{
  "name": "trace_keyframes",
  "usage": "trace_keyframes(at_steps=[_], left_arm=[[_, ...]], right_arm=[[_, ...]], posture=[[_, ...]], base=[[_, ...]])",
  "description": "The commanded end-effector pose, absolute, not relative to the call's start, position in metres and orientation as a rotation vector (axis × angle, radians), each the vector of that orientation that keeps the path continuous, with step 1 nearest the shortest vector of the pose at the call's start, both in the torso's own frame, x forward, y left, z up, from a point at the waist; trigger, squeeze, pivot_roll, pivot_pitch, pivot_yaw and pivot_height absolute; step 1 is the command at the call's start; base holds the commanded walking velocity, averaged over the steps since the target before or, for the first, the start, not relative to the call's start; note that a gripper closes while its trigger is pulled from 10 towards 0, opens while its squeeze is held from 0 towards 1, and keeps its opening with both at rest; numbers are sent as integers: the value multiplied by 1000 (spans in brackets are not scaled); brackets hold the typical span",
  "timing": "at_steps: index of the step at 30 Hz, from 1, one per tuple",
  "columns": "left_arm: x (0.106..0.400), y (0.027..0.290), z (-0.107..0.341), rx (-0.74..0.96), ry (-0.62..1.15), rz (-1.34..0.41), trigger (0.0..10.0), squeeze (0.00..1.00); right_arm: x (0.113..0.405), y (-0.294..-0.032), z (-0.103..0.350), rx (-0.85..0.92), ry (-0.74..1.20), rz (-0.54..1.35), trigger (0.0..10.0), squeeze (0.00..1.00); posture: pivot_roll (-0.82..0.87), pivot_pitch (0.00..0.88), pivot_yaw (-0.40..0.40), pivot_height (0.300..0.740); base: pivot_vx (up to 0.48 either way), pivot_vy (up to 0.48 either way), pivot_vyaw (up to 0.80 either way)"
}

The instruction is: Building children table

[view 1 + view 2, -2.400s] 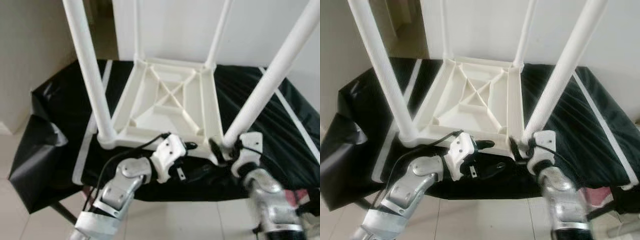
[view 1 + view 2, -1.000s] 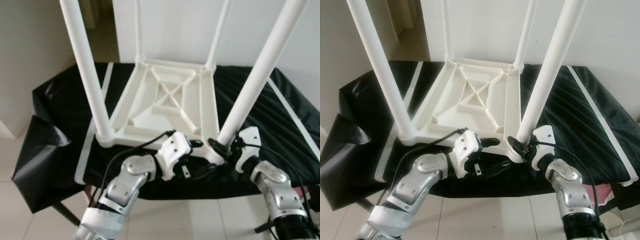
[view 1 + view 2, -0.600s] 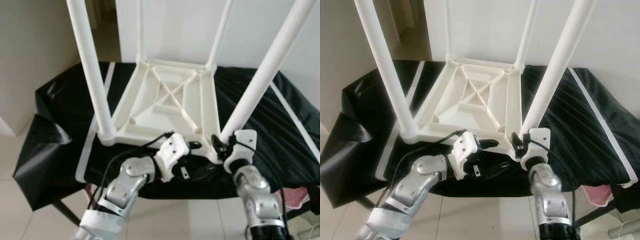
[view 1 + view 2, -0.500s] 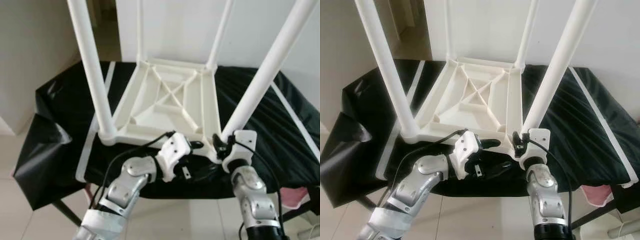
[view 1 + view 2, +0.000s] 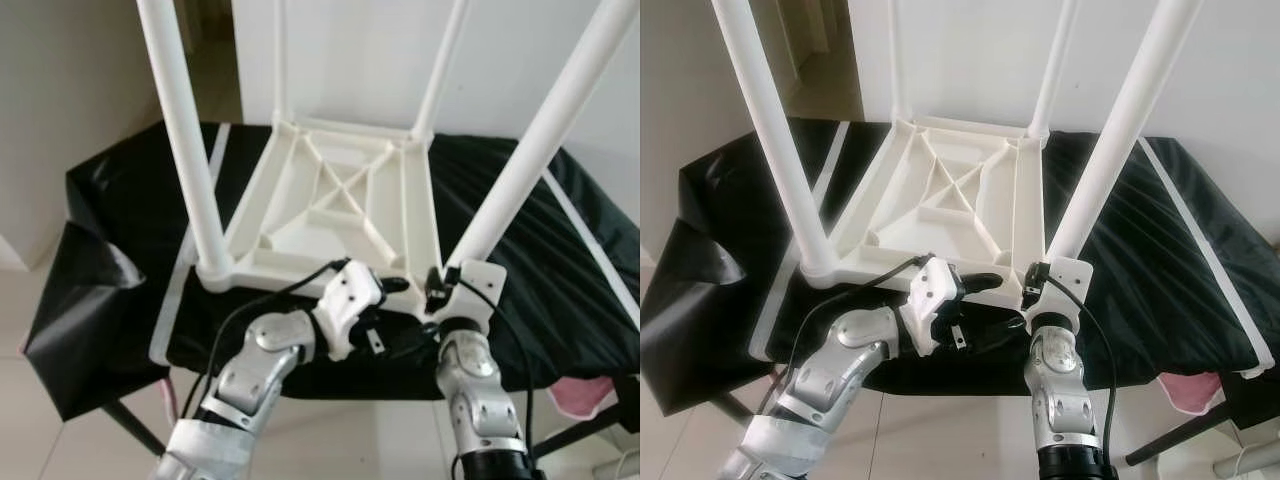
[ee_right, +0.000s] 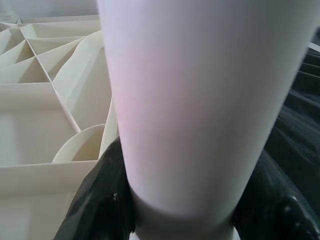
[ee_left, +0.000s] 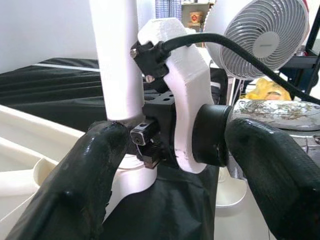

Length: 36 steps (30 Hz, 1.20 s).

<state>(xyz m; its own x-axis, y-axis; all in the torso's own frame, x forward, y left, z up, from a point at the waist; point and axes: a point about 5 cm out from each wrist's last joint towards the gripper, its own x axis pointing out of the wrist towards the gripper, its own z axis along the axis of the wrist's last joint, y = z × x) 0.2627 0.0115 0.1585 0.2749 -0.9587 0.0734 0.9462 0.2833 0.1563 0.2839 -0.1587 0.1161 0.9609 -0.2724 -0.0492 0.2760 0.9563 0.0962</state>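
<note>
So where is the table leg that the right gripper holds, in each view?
Left eye: leg rising from the near right corner.
Right eye: leg, right of centre.
Left wrist: white post, upper left.
Right wrist: central, between the black fingers.
Shared landmark: ribbed white tabletop underside.

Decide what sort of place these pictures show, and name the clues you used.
Probably a room in a home: tiled floor, plain white wall, a standing fan nearby. An upturned white children's table lies on a black-covered surface, right gripper at one leg.
</note>
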Motion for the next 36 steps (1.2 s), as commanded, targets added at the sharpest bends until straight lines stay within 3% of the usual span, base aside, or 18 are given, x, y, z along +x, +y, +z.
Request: trace_keyframes(at_steps=[1,7,8,9,19,20,22,25,30,36], left_arm=[[266,12,163,88,-188,-1230,10000,0],[266,13,162,88,-186,-1231,10000,0],[266,13,162,89,-185,-1232,10000,0],[266,13,162,90,-184,-1232,10000,0],[264,13,160,91,-180,-1234,10000,0],[264,13,160,92,-179,-1235,10000,0],[264,14,160,93,-179,-1236,10000,0],[265,15,161,97,-176,-1233,10000,0],[264,16,160,102,-171,-1241,10000,0],[264,17,162,102,-174,-1236,10000,0]], right_arm=[[278,-158,99,144,121,-340,10000,0],[277,-160,101,133,116,-345,10000,0],[277,-161,102,130,112,-328,10000,941],[277,-163,103,128,104,-309,10000,1000],[269,-179,114,101,17,-121,10000,1000],[267,-185,113,82,10,-72,10000,0],[266,-189,113,68,6,-41,10000,0],[265,-205,119,-37,-2,180,10000,0],[271,-213,133,-105,5,382,10000,0],[279,-215,135,-146,47,504,10000,0]], posture=[[-60,0,-39,740],[-64,0,-38,740],[-65,0,-37,740],[-65,0,-37,740],[-61,0,-41,740],[-60,0,-40,740],[-59,0,-40,740],[-60,0,-37,740],[-64,0,-30,740],[-51,1,-28,740]], base=[[0,0,0],[0,0,0],[0,0,0],[0,0,0],[0,0,0],[0,0,0],[0,0,0],[0,0,0],[0,0,0],[0,0,0]])
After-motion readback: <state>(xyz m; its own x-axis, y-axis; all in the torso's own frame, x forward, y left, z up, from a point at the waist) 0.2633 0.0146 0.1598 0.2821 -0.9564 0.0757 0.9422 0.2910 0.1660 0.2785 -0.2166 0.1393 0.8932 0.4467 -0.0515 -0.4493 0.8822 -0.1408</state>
